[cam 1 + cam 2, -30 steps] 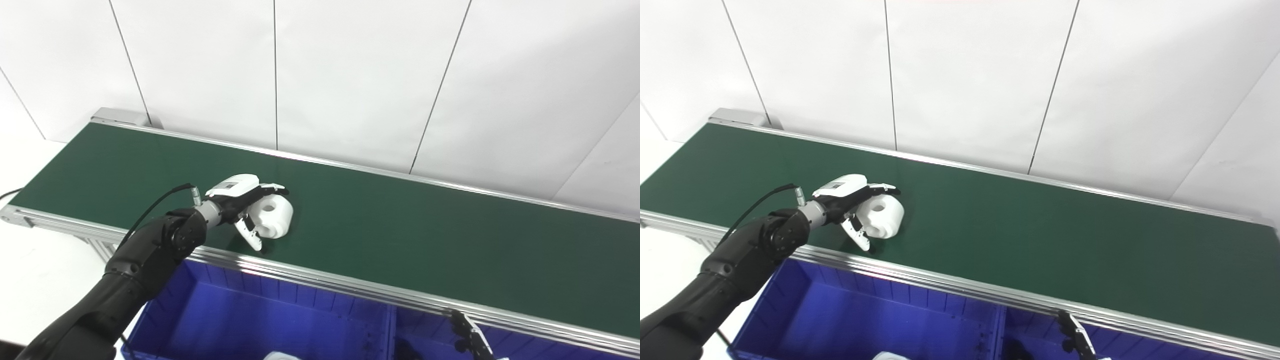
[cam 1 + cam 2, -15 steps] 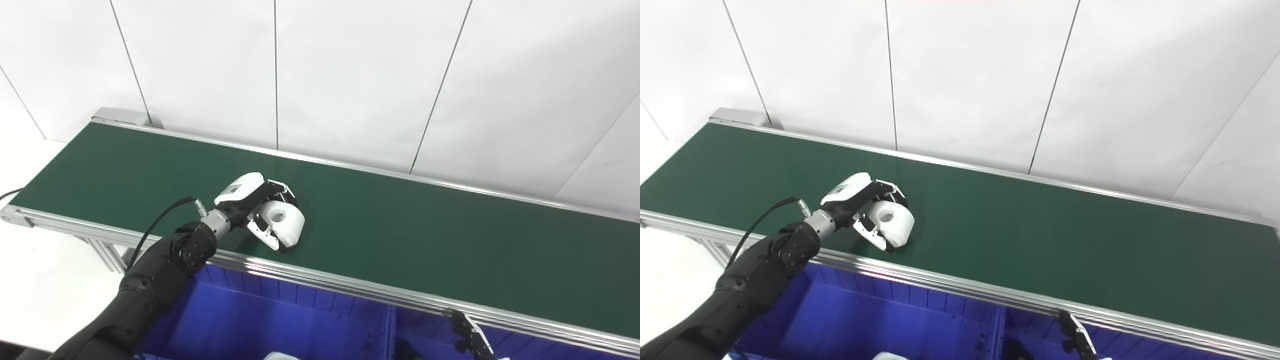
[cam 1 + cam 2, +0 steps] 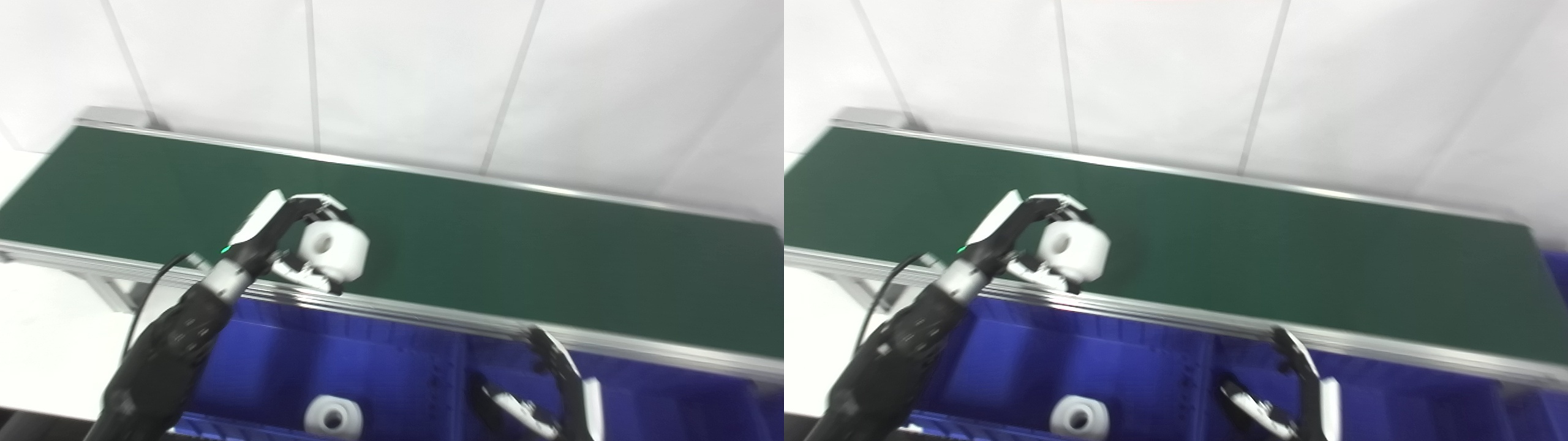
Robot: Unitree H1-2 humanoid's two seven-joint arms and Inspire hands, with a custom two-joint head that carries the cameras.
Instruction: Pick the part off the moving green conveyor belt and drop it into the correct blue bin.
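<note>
- A white, chunky cylindrical plastic part (image 3: 334,248) with a round hole in its face is held by the left robot hand (image 3: 288,236), clear of the belt surface and over the near edge of the green conveyor belt (image 3: 520,257).
- The left robot hand is closed around the part: curled fingers (image 3: 318,205) are laid over its top and the thumb is pressed in from below.
- A small green light is seen on the white back of the left robot hand; no readable writing can be made out there, as the frames are blurred.
- The belt is bordered by a silver aluminium rail (image 3: 429,315) on the near side.
- Just below the rail a blue plastic bin (image 3: 263,361) is placed, divided from a second blue compartment (image 3: 1427,392) to the right by a wall.
- A second white cylindrical part with a centre hole (image 3: 334,418) is seen lying on the floor of the left compartment, near the bottom edge.
- The right robot hand (image 3: 1298,398) is seen low in the view over the right compartment, with fingers spread apart and nothing held.
- The scene is backed by a white panelled wall (image 3: 398,73) with thin dark seams.
- No brands, labels or lettering can be read on any item.
</note>
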